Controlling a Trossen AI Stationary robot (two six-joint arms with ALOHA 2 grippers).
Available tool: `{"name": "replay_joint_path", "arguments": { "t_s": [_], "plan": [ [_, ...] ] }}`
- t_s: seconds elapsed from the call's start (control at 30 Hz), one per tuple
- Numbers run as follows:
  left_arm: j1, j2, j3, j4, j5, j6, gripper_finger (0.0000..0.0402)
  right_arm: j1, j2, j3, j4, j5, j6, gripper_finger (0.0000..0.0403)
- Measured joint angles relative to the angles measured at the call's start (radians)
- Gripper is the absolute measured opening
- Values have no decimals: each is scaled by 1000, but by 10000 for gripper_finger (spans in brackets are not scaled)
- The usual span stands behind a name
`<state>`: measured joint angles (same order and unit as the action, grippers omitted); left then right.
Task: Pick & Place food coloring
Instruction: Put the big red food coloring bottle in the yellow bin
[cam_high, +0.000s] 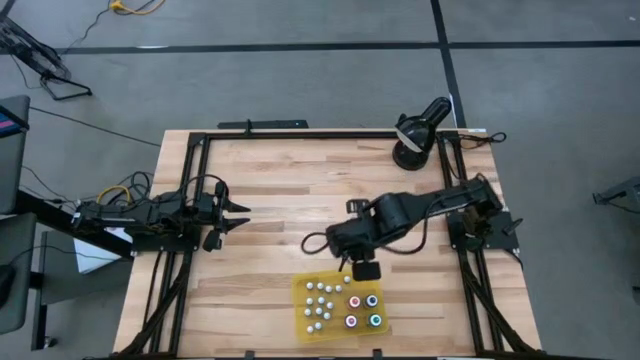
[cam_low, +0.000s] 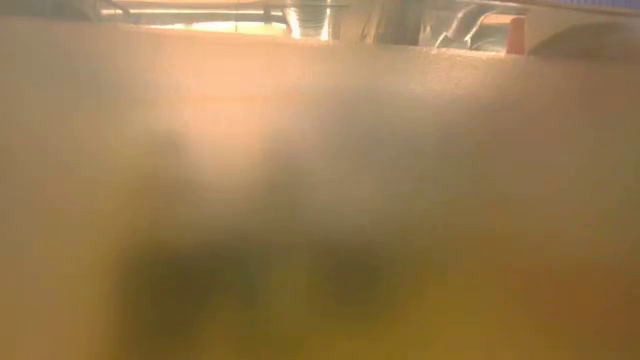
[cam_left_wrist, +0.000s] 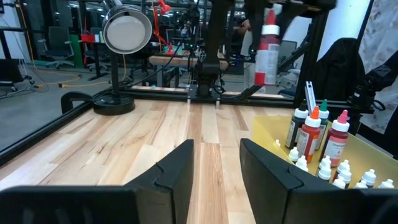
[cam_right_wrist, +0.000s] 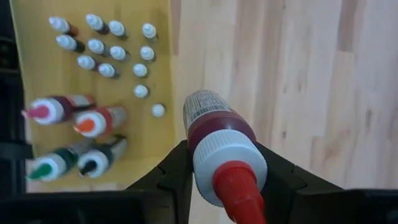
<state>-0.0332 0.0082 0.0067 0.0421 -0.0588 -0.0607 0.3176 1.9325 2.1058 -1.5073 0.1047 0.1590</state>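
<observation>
The right gripper (cam_right_wrist: 221, 171) pinches a red-tipped food coloring bottle (cam_right_wrist: 219, 146) between its fingers, held above the table (cam_high: 270, 190) just at 12 o'clock of the yellow tray (cam_high: 303, 290). The tray holds small white-capped bottles (cam_right_wrist: 102, 50) and four larger bottles (cam_right_wrist: 74, 140). The left gripper (cam_left_wrist: 216, 168) waits at the table's 9 o'clock, fingers spread, empty.

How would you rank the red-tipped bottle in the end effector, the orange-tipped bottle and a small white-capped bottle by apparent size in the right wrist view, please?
1. Red-tipped bottle, held in the right end effector; it is nearest the camera, so its true size is unsure.
2. Orange-tipped bottle on the yellow tray.
3. Small white-capped bottle.
</observation>
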Motion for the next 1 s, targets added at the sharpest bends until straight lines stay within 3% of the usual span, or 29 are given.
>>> {"name": "replay_joint_path", "arguments": {
  "t_s": [0.27,0.67,1.0],
  "plan": [
    [0,0,0,0,0,0,121,39,104,138,-65,-1,114,118],
    [0,0,0,0,0,0,121,81,106,139,-64,-3,291,118],
    [0,0,0,0,0,0,121,118,106,-16,-65,-44,588,118]
  ]
}}
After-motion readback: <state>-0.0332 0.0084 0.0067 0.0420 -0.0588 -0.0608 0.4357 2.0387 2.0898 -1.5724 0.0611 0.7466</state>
